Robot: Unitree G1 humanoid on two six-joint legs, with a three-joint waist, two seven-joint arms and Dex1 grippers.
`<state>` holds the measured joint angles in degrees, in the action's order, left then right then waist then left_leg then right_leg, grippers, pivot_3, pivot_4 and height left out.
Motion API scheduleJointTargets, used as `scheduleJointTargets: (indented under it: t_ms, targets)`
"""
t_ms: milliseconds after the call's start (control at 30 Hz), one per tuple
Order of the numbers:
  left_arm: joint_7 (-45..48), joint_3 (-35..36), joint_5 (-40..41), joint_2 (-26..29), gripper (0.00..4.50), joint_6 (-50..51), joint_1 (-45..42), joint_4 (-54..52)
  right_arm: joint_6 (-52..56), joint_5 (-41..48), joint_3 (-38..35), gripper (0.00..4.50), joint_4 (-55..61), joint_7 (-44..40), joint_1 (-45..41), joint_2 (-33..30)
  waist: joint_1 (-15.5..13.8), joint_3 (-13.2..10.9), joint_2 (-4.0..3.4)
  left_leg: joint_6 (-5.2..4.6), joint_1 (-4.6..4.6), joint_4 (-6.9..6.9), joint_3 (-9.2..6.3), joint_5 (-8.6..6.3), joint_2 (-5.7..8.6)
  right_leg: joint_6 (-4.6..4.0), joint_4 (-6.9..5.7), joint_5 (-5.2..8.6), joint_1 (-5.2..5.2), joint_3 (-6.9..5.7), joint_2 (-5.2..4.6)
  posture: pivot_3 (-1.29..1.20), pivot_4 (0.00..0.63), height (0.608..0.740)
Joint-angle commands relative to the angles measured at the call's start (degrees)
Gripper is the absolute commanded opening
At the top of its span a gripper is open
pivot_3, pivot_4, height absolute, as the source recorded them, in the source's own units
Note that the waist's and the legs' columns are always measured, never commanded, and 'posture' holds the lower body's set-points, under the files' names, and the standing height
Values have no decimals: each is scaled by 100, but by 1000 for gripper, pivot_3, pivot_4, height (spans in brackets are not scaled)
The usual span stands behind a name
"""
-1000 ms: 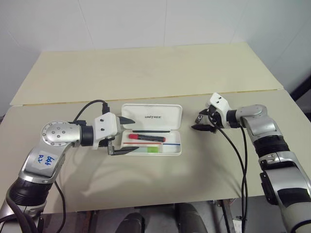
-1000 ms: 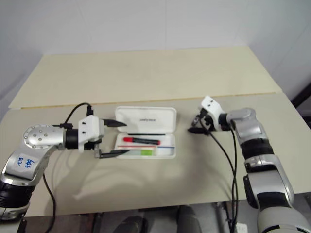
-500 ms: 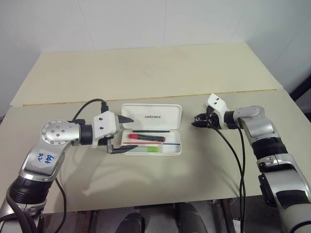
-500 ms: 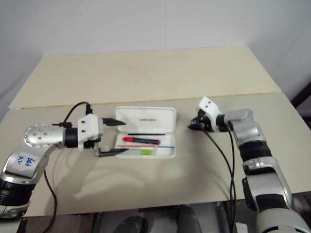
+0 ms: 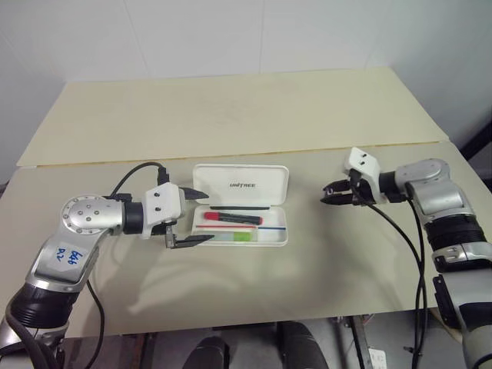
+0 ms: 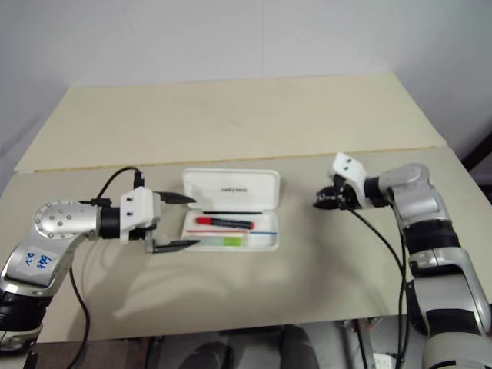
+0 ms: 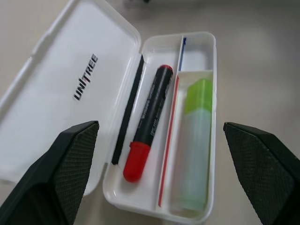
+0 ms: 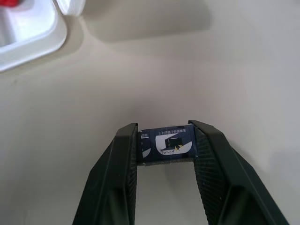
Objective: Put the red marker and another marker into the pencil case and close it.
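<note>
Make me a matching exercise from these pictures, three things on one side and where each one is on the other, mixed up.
Things:
1. slim black pen with a red cap
2. thick pale-green highlighter with a lime cap
3. small dark-blue printed block

Places:
A. between the right gripper's fingers
B. case compartment next to the hinged lid
C. case compartment farthest from the lid

Pairs: 1-B, 2-C, 3-A

The open lid of the pencil case (image 7: 70,89) reads "UNITREE" in black; other print is illegible.
</note>
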<state>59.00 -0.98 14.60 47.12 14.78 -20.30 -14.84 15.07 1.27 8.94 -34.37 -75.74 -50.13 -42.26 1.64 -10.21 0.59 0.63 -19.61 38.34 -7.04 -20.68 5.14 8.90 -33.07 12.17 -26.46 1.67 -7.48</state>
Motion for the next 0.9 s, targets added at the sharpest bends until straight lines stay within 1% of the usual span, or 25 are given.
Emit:
scheduleJointTargets:
  t_ms: [33,133,333,600,900]
  targets:
    - [9,146,11,68,4500,-136,31,-60,84,523,-260,1341,851,-464,92,-132,8,0,0,0,1,-2,1,0,-2,0,-1,0,-1,2,1,0,150,740]
    - [0,131,8,61,4500,-159,43,-47,266,817,-290,1341,1510,-713,343,-204,-10,0,0,0,2,-2,1,0,-7,0,0,0,0,2,5,0,150,740]
    - [-12,107,19,44,4500,-132,16,-67,750,1310,-282,1341,2457,-786,576,-177,-25,0,0,-3,-1,4,-3,-2,-4,2,0,-2,0,2,1,0,150,740]
    - [-24,132,30,63,4500,-80,-6,-74,1233,1824,-123,1341,3249,-865,745,-90,-24,0,0,-3,-1,3,-4,-2,-4,1,1,-2,1,2,2,0,150,740]
    - [-57,150,35,68,4500,-28,-25,-97,1097,1764,325,1341,3320,-705,770,345,-22,0,0,-3,-1,12,-4,-2,-5,0,-2,-5,1,3,2,0,150,740]
